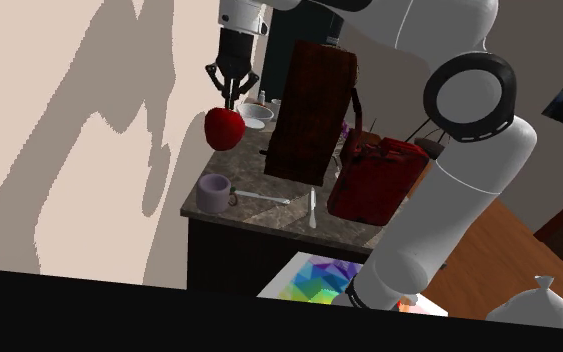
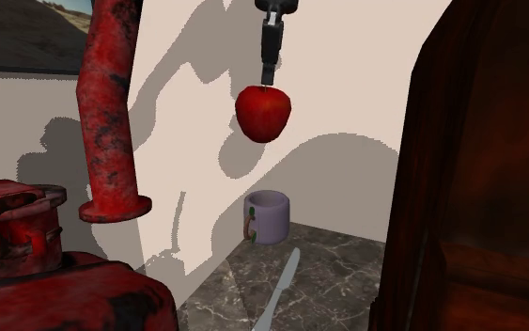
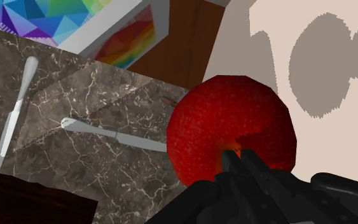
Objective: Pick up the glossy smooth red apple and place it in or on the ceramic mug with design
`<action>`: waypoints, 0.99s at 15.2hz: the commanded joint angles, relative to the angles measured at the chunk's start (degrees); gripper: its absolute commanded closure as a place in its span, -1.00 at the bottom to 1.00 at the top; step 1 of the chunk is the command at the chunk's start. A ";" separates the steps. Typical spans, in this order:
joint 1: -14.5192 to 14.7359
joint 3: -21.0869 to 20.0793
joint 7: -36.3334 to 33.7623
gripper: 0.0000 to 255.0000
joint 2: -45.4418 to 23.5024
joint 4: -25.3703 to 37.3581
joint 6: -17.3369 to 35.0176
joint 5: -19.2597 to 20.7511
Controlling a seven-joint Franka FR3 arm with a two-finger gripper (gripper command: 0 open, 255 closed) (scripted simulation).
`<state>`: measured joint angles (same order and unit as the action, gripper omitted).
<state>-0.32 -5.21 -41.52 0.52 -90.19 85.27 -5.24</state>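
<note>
Well, in the shoulder view the fingers [image 1: 231, 94] squeeze the red apple [image 1: 225, 127] up in the air, and the mug [image 1: 213, 193] sits lower on the tabletop [image 1: 269, 212]. The second exterior view agrees (apple high, not in the mug). The wrist view shows the grip. Lifting looks done; dropping it in is left.

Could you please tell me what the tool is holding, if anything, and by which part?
The apple, pinched at its top by the tool.
</note>
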 commanded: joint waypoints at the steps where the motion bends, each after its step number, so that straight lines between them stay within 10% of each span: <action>1: 0.03 -0.03 0.03 1.00 0.57 -2.13 1.57 -0.04; 15: 0.08 -0.10 0.96 1.00 1.84 -14.46 12.59 -0.22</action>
<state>-0.22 -5.33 -40.65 2.46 -104.05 97.13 -5.46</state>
